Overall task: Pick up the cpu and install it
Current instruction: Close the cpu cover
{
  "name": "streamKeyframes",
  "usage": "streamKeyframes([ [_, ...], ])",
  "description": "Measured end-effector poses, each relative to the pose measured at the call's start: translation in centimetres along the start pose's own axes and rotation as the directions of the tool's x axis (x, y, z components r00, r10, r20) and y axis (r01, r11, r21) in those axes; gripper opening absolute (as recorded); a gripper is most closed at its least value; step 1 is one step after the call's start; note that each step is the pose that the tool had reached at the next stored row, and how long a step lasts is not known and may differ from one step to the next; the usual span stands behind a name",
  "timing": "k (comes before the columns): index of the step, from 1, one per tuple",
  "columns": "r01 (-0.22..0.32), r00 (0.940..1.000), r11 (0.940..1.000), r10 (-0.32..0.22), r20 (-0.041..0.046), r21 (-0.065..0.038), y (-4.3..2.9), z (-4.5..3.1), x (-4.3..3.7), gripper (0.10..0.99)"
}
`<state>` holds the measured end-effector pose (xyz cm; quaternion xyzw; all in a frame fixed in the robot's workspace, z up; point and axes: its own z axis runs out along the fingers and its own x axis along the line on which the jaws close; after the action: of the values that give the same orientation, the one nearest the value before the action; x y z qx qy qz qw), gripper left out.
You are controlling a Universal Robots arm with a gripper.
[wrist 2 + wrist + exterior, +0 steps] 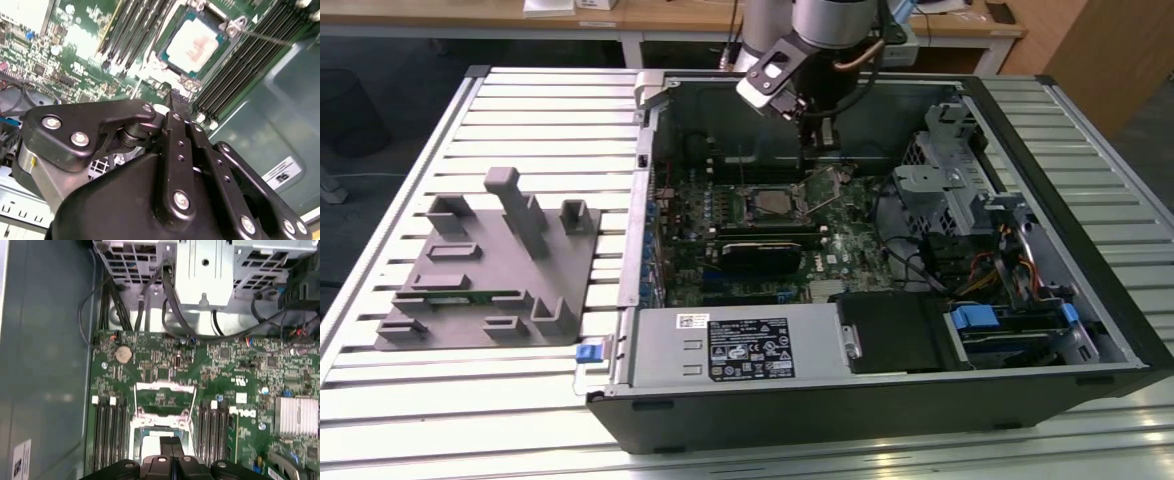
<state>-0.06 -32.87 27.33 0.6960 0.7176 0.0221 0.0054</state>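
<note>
The small flat square cpu with a silvery-white metal top (pixel 192 42) is seen lying flat in the square black socket (pixel 162 52) of the green motherboard (pixel 854 240). The socket's thin metal frame (pixel 165 386) is folded open. The black two-finger gripper (pixel 171 442) is held some way above the board by the socket's open frame, its fingers pressed together (nothing is clamped between them). A grey plastic fixture with upright blocks (pixel 494 270) is set on the slatted table (pixel 520 400), at the exterior view's left.
</note>
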Motion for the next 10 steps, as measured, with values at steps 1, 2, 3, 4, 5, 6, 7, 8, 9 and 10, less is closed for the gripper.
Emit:
streamKeyframes([
  [1, 0.0, 1.0, 1.0, 0.0, 0.0001, 0.001, 0.28, 0.03, 0.0, 0.106],
  [2, 0.0, 1.0, 1.0, 0.0, 0.0, 0.003, 0.61, 0.07, 0.0, 0.106],
  [3, 0.0, 1.0, 1.0, 0.0, 0.0, 0.004, 0.92, 0.11, 0.0, 0.106],
  [4, 0.0, 1.0, 1.0, 0.0, 0.0001, 0.005, 1.15, 0.15, 0.0, 0.106],
  [5, 0.0, 1.0, 1.0, 0.0, 0.0002, 0.005, 1.29, 0.19, 0.01, 0.106],
  [6, 0.0, 1.0, 1.0, 0.0, 0.0008, 0.006, 1.42, 0.23, 0.02, 0.106],
  [7, 0.0, 1.0, 1.0, 0.0, 0.0013, 0.006, 1.58, 0.28, 0.03, 0.106],
  [8, 0.0, 1.0, 1.0, 0.0, 0.0016, 0.006, 1.72, 0.33, 0.04, 0.106],
  [9, 0.0, 1.0, 1.0, 0.0, 0.002, 0.006, 1.89, 0.4, 0.05, 0.106],
  [10, 0.0, 1.0, 1.0, 0.0, 0.0021, 0.006, 2.03, 0.47, 0.06, 0.106],
])
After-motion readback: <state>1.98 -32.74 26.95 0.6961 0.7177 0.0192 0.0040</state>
